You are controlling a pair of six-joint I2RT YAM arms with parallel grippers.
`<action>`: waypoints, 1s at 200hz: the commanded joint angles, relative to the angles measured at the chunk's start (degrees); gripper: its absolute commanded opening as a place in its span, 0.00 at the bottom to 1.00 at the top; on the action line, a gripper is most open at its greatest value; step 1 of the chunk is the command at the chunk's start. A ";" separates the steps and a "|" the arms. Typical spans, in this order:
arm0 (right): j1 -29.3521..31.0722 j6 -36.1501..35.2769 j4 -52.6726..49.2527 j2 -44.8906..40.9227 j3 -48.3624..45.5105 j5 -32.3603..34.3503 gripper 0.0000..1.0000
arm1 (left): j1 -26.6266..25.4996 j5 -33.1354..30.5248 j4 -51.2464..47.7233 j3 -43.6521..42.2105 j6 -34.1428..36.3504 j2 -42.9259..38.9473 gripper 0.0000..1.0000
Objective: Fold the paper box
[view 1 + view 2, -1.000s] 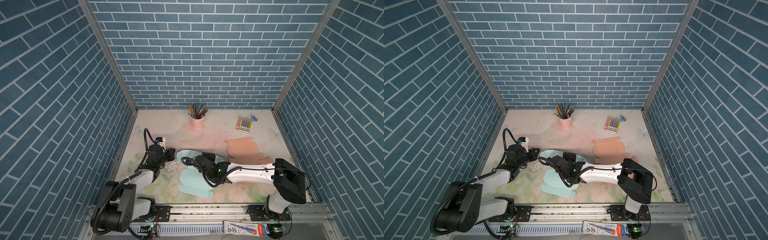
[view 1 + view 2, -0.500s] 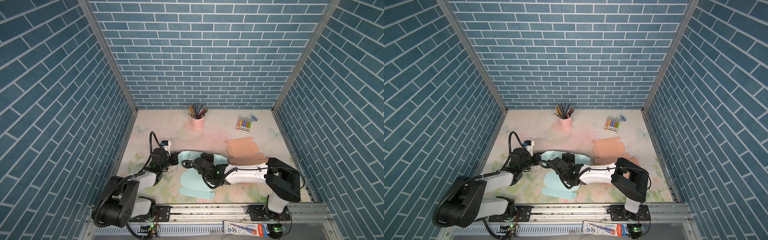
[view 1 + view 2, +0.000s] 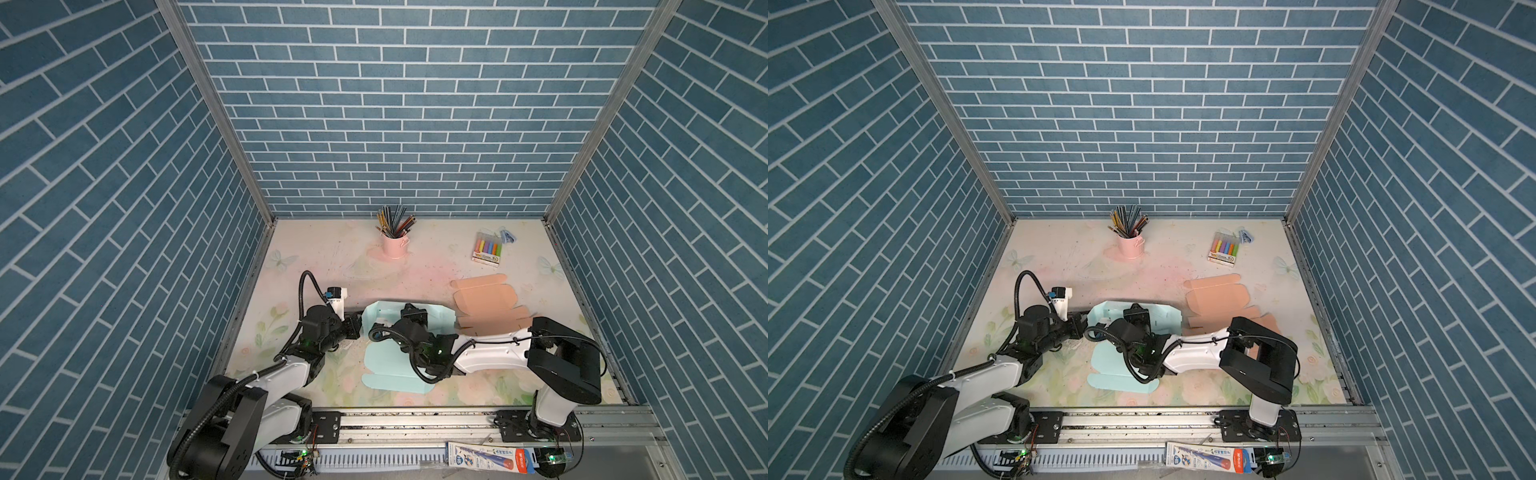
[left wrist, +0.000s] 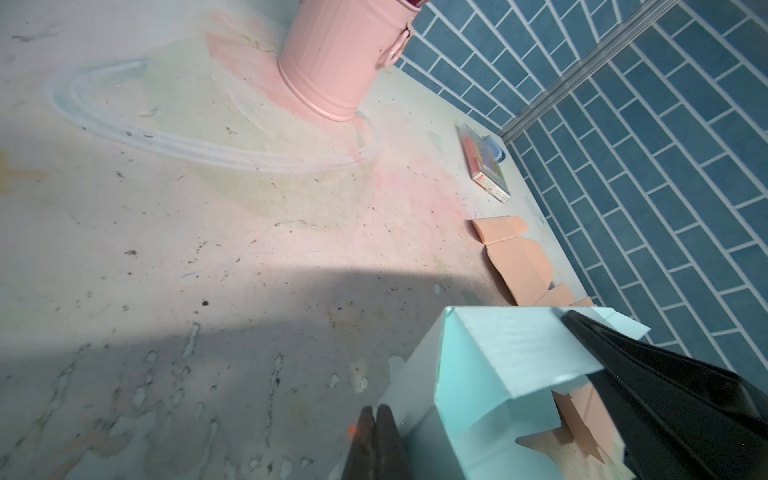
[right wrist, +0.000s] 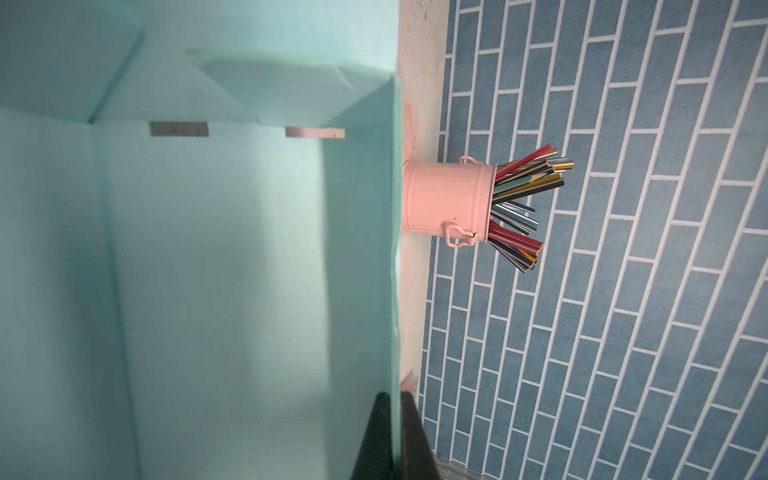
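The box point(image 3: 386, 361) sits half-raised on the counter point(image 3: 316, 257); the right claw point(image 5: 395, 405) pinches its rear wall, the left claw point(image 4: 376, 415) (closed on nothing) noses its side; best hold that wall upright while pressing the side in.

Pastel tabletop point(image 3: 316, 266): pink pencil cup point(image 3: 394, 246) & marker pack point(image 3: 487, 249) at back; peach blank point(image 3: 484, 299), mint paper box point(image 3: 384, 361) mid.
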 commanded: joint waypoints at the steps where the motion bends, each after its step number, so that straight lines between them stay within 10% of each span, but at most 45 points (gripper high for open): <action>1: 1.11 -8.77 10.46 -0.49 -2.59 2.54 0.00 | -1.32 -0.11 0.16 -1.49 -0.35 -2.07 0.00; 97: 3.77 -19.86 29.07 0.73 -9.74 3.62 0.00 | -6.18 -3.71 -0.75 -6.87 0.15 -9.02 0.00; 200: 5.17 -20.75 32.77 2.66 -12.07 3.61 0.00 | -13.32 -11.26 6.13 -9.98 2.70 -7.23 0.31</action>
